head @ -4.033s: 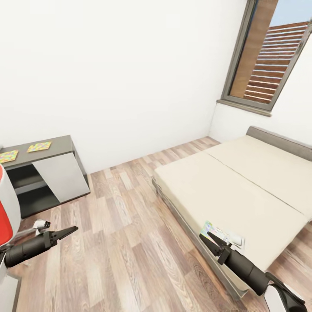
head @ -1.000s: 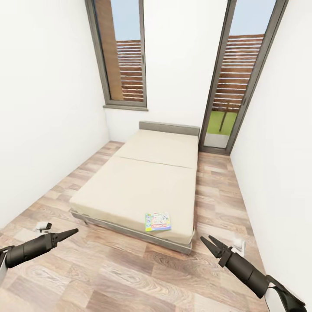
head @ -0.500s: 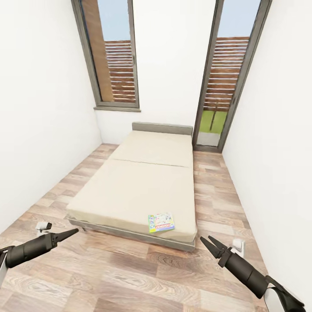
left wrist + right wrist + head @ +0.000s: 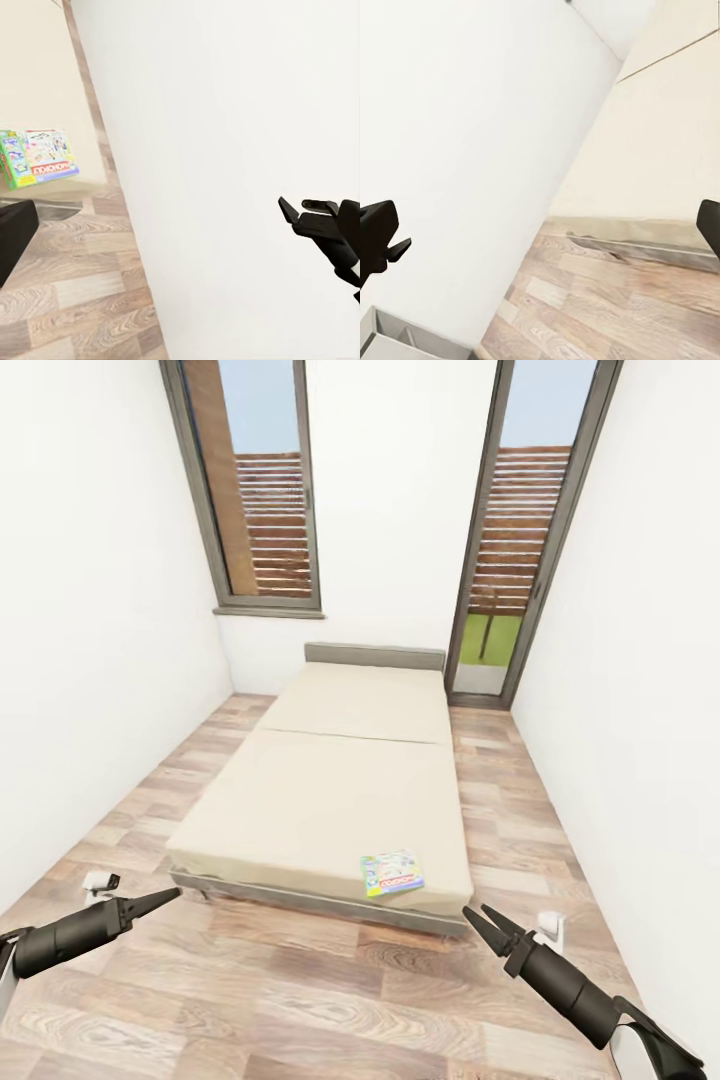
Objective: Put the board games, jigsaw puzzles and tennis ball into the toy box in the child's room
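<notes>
While the robot is facing down the length of the child's room, the bed [image 4: 340, 780] is lying straight ahead with its grey headboard against the far wall, between two tall dark-framed windows [image 4: 262, 490]. One board game [image 4: 392, 872] — white and green with a red logo — is resting flat on the mattress at the near right corner, just inside the foot edge; the left wrist view is catching it too [image 4: 39, 156], lying on the beige surface above the grey frame. Both arms are reaching forward low over the wood-plank floor [image 4: 300, 980], well apart from each other and short of the bed. The left gripper [image 4: 168, 896] is pointing toward the bed's near left corner with its jaws spread wide open, nothing between them. The right gripper [image 4: 478, 920] is hanging near the bed's near right corner, its jaws spread in a narrow V and gripping nothing — the board game is sitting a little beyond and to the left of its tips. White walls are closing in on both sides.
</notes>
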